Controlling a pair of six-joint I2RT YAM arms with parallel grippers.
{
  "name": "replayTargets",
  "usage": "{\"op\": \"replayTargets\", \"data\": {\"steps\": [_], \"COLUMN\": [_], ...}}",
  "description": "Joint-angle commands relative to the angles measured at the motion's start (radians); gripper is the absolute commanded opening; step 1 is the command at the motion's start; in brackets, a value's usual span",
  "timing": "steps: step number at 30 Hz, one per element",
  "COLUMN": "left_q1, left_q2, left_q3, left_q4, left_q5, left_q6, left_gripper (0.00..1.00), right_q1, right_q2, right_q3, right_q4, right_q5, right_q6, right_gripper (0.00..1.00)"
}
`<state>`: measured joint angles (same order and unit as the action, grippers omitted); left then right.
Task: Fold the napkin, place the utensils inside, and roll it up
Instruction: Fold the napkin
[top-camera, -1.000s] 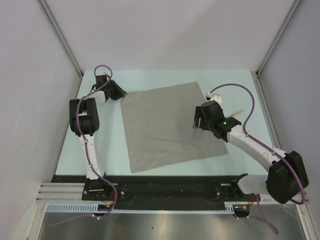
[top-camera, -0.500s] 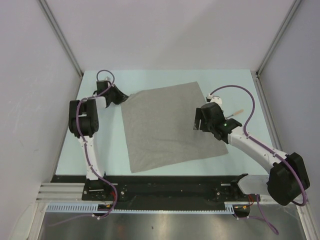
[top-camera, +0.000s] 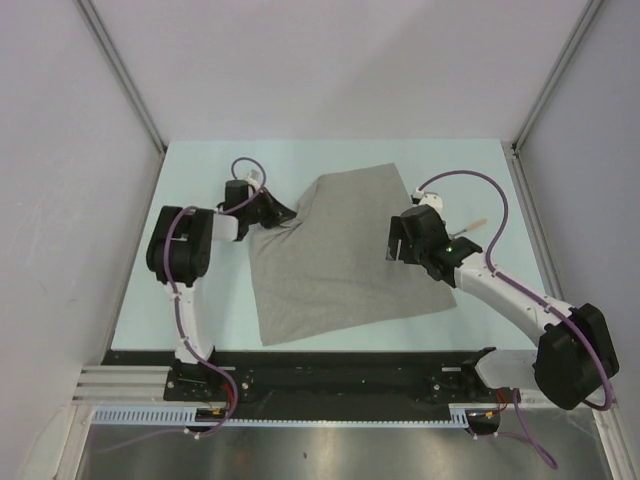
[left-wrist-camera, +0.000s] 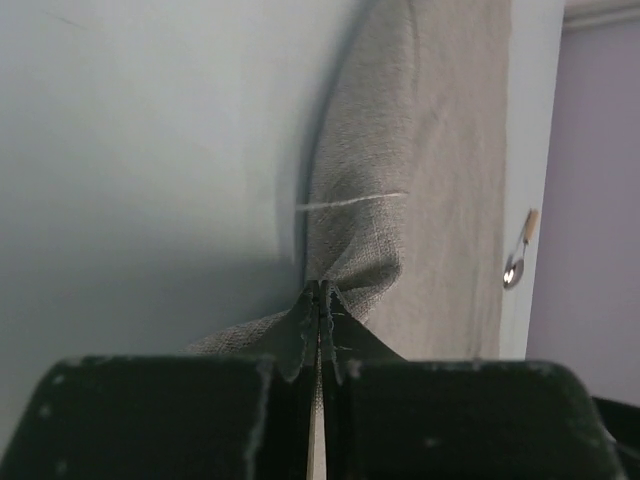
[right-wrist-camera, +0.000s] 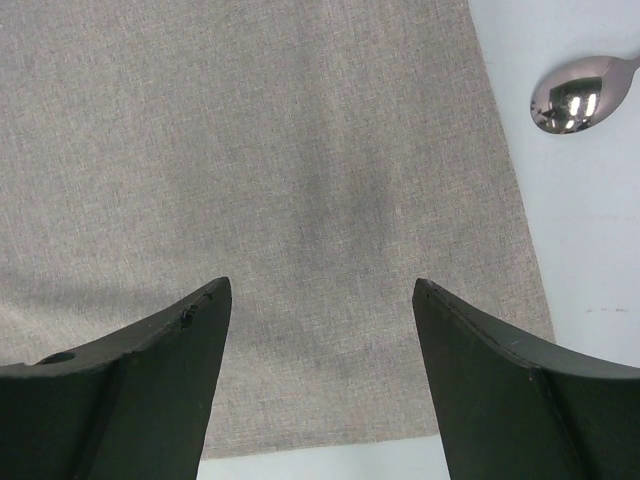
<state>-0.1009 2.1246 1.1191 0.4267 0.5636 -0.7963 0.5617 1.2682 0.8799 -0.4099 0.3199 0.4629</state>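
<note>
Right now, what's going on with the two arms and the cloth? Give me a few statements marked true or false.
1. The left gripper is shut on a corner of the napkin. True.
2. The right gripper holds the spoon. False: it hangs open above the napkin, holding nothing.
3. The napkin is rolled up. False: it lies mostly flat, with only the pinched corner lifted.
4. The spoon lies on the table, off the napkin. True.
</note>
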Motion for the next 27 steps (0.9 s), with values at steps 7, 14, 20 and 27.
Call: {"op": "replayTargets", "data": {"steps": [7, 14, 20, 27], "left_q1": [-0.066, -0.12, -0.129, -0.143], "left_q2": [-0.288, -0.316, -0.233, -0.313], "left_q3": [-0.011, 0.01, 0.14, 0.006], "left_q4": [-0.175, -0.282, -0.502, -0.479], "left_q5": [-0.187, -0.387, -0.557, -0.571], "left_q6": [0.301, 0.515, 0.497, 0.319], "left_gripper": [0.37, 0.68, 0.68, 0.66], "right_q1": [0.014, 0.015, 0.017, 0.018], "right_q2": [-0.012, 0.017, 0.005, 0.011], "right_q3": [-0.039, -0.053, -0.056, -0.067], "right_q4": [0.037, 0.071, 0.062, 0.065], "right_q5": [0.013, -0.005, 0.01, 0.013], "right_q6": [0.006, 0.007, -0.003, -0.004], "right_gripper": [0.79, 0.79, 0.79, 0.79]}}
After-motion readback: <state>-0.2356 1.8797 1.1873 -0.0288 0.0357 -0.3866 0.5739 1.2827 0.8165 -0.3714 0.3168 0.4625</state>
